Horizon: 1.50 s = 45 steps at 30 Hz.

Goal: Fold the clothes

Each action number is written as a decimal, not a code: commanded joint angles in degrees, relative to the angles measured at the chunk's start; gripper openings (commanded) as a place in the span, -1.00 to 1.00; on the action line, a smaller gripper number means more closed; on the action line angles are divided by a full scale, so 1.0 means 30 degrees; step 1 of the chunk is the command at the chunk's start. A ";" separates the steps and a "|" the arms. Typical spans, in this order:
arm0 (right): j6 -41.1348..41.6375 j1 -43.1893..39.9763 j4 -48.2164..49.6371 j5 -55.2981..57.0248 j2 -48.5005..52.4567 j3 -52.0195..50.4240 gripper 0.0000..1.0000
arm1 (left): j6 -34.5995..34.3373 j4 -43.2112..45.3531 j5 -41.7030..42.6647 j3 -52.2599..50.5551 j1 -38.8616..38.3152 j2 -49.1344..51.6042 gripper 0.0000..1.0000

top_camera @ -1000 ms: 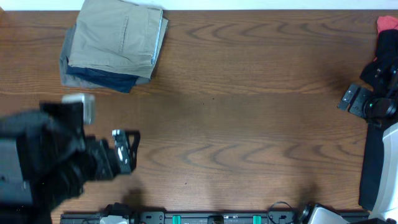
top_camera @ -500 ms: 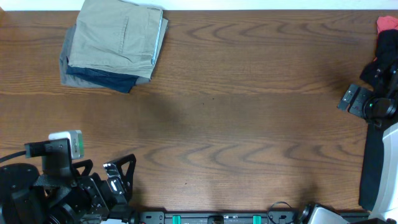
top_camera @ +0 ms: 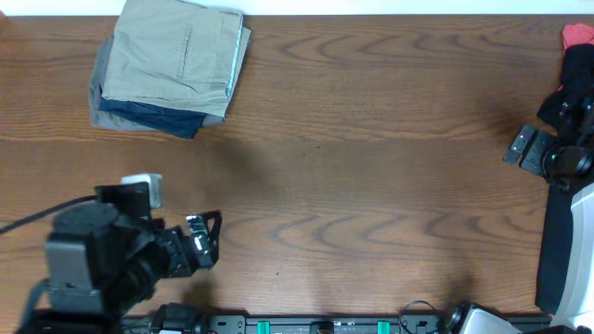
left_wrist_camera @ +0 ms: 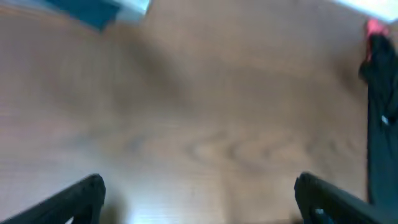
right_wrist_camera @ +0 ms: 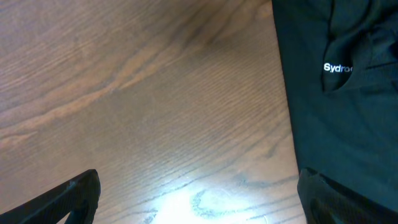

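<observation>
A folded stack of clothes lies at the table's far left: a pale khaki pair (top_camera: 176,51) on top, a navy one (top_camera: 158,116) and a grey one (top_camera: 100,104) under it. My left gripper (top_camera: 206,239) is open and empty near the front left, well short of the stack. In the blurred left wrist view its jaws (left_wrist_camera: 199,202) hang over bare wood, with the navy corner (left_wrist_camera: 93,9) at the top. My right gripper (top_camera: 527,148) is open at the right edge, beside a black garment (top_camera: 574,93). In the right wrist view the jaws (right_wrist_camera: 199,199) are empty and the black garment (right_wrist_camera: 336,106) lies just right.
The wooden table (top_camera: 371,139) fills the view. A red item (top_camera: 577,35) lies at the far right corner above the black garment. My black-and-white right arm reaches in at the right edge. A rail (top_camera: 325,325) runs along the front edge.
My left arm drew back toward the front-left corner, then came right and a little forward again, still open and empty. The right arm and the clothes have not moved.
</observation>
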 commanded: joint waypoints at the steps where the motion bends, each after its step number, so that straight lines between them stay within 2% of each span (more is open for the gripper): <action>1: -0.0240 0.0124 -0.0044 0.0051 -0.0175 0.0189 0.98 | 0.0772 0.3075 0.0015 -0.4095 -0.0036 -0.2506 0.96; 4: -0.0233 0.0124 -0.0044 0.0051 -0.0175 0.0189 0.98 | 0.1056 0.7475 0.0015 -0.8429 0.0160 -0.5158 0.96; 6: -0.0233 0.0124 -0.0044 0.0058 -0.0175 0.0189 0.98 | 0.1042 0.9311 0.0022 -1.0528 0.0488 -0.6492 0.95; 12: -0.0233 0.0124 -0.0044 0.0051 -0.0175 0.0189 0.98 | 0.1049 0.9836 -0.0408 -1.4462 0.1399 -0.8772 0.96; 17: -0.0240 0.0124 -0.0044 0.0051 -0.0175 0.0189 0.98 | 0.1056 1.1395 -0.2157 -1.6553 0.1960 -0.8910 0.96; 24: -0.0233 0.0124 -0.0044 0.0051 -0.0175 0.0189 0.98 | 0.1552 1.6327 -0.2135 -1.9416 0.2681 -1.0426 0.96; 32: -0.0240 0.0124 -0.0044 0.0058 -0.0175 0.0189 0.98 | 0.3883 1.8892 -0.2142 -2.1697 0.2732 -1.2058 0.96; 45: -0.0240 0.0124 -0.0044 0.0058 -0.0175 0.0189 0.99 | 0.3927 2.1238 -0.2506 -2.3044 0.3614 -1.3588 0.96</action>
